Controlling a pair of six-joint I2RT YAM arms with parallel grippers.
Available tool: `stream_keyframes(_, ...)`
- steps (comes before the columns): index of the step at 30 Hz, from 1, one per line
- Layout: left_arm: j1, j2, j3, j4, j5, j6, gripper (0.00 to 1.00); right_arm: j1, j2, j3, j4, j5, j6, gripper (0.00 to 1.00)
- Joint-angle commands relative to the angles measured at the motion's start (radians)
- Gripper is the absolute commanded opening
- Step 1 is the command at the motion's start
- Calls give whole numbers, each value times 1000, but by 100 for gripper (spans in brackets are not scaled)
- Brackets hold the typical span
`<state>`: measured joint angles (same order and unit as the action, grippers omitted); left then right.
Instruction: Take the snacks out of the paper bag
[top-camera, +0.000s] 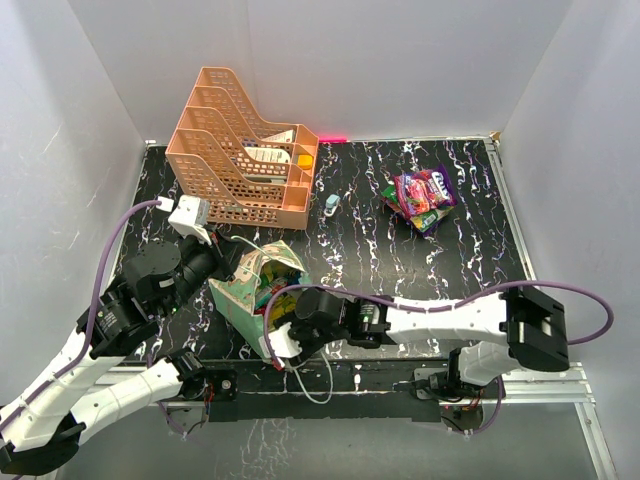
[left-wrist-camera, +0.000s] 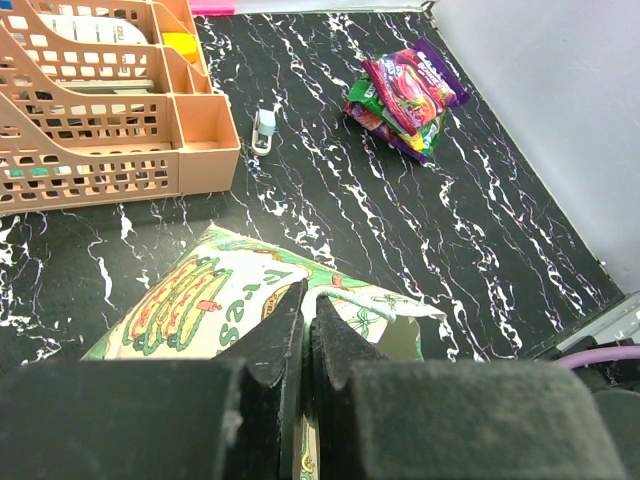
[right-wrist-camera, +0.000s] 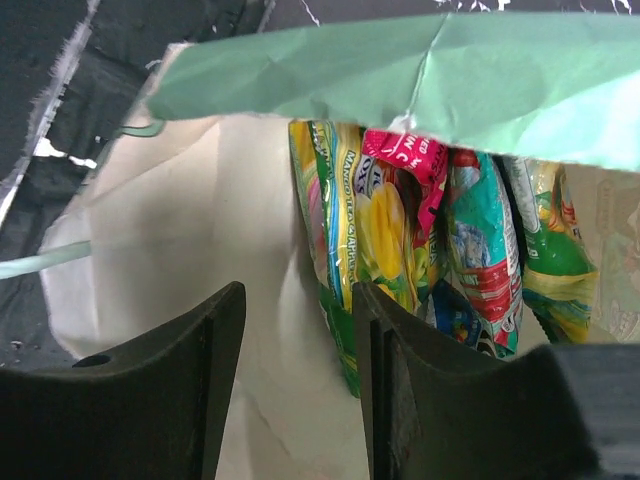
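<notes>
1. Hold the mint-green patterned paper bag (top-camera: 250, 295), by the near-left edge of the black marbled table (top-camera: 470, 270), steady with the left gripper (left-wrist-camera: 305, 305) clamped on its cord handle.
2. Slide the right gripper (right-wrist-camera: 297, 310), jaws partly parted at the bag's mouth, around the glossy yellow-green packet (right-wrist-camera: 365, 230); pinch one only.
3. Bag bottom hidden; packet count inside impossible to tell.

Overhead looking down, wrist views close (all share paper bag (top-camera: 236, 300))
</notes>
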<state>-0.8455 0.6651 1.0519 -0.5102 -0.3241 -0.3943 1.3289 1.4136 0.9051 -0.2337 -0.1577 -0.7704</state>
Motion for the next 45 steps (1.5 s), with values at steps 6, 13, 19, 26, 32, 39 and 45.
stream_keyframes(6, 3, -10, 3, 14, 5, 0, 0, 6, 85, 18, 160, 119, -37, 48)
stream_keyframes(13, 3, -16, 7, 12, 3, 3, 0, 6, 152, 7, 234, 131, -55, 49)
stream_keyframes(19, 3, -16, 9, 13, 7, 5, 0, -1, 213, 12, 286, 165, -70, 43)
stream_keyframes(26, 3, -26, 17, 1, 1, 5, 0, -25, 195, -18, 330, 135, -67, 27)
stream_keyframes(32, 3, -27, 10, 2, 0, 2, 0, -25, 120, -9, 300, 135, -32, 9)
stream_keyframes(39, 3, -17, 5, 11, 1, 0, 0, -25, 14, 48, 218, 97, 109, 7)
stream_keyframes(45, 3, -6, 8, 17, 10, -3, 0, -24, -70, 112, 99, 95, 212, 7)
